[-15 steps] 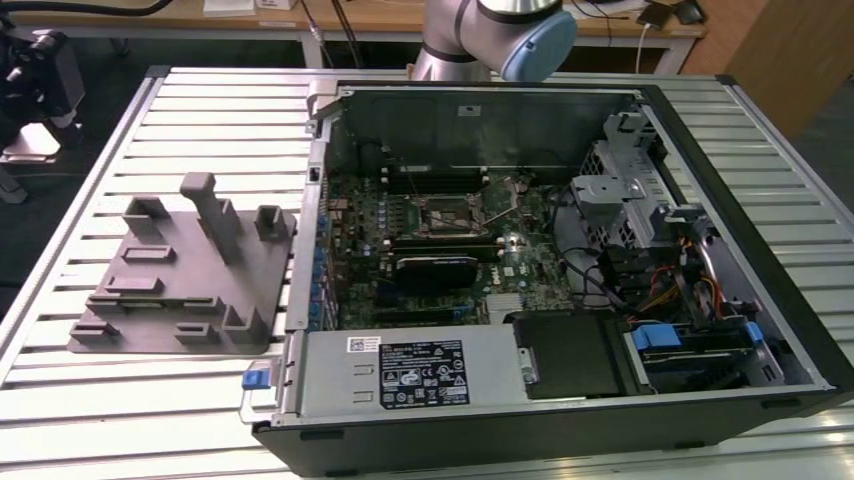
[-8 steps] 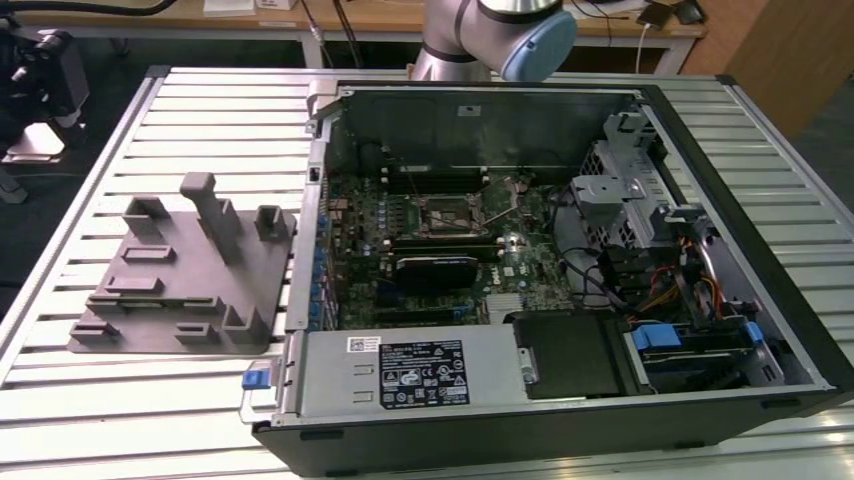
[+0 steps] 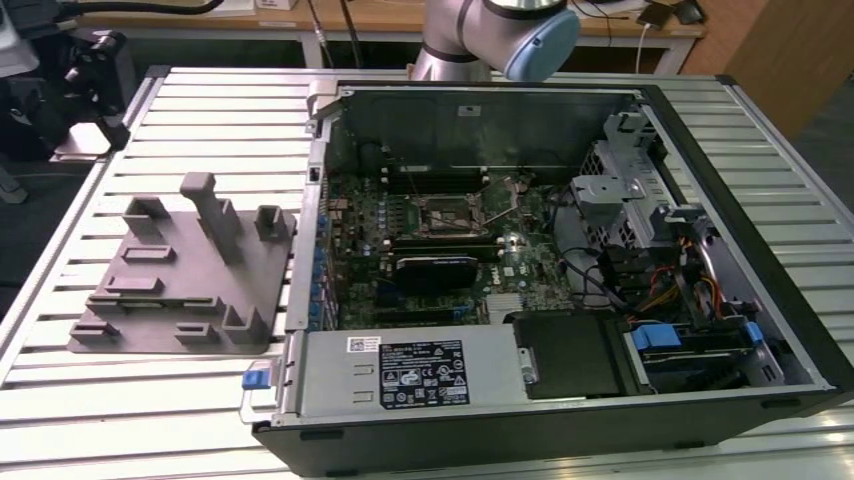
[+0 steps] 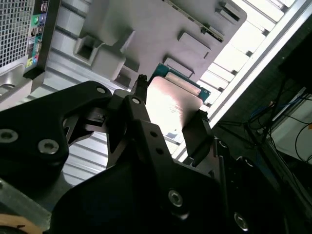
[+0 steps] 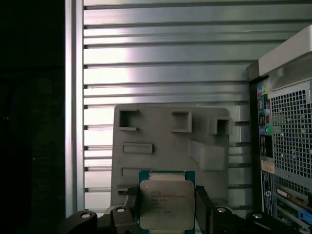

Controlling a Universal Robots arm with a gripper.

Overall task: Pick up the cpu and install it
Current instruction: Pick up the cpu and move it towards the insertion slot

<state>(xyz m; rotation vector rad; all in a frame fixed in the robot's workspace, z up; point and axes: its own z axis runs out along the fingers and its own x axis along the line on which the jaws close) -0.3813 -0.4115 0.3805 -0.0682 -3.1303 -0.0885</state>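
Note:
The cpu (image 5: 166, 204), a flat square chip with a silvery top and a green rim, sits between the black fingers (image 5: 202, 204) of my gripper (image 5: 166, 208), which is shut on it. In the second wrist view the cpu (image 4: 173, 102) shows from its side, with the gripper (image 4: 170, 117) clamped on two opposite edges. It hangs well above the grey fixture block (image 5: 170, 141). The black socket frame (image 3: 447, 210) with its metal lever lies on the motherboard inside the open computer case (image 3: 561, 100).
The grey fixture block (image 3: 180, 270) lies on the slatted metal table (image 3: 200, 110), on the exterior view's left of the case. The case holds a power supply (image 3: 414, 375), drive cages (image 3: 627, 190) and cables. The arm's base (image 3: 494, 30) stands behind the case.

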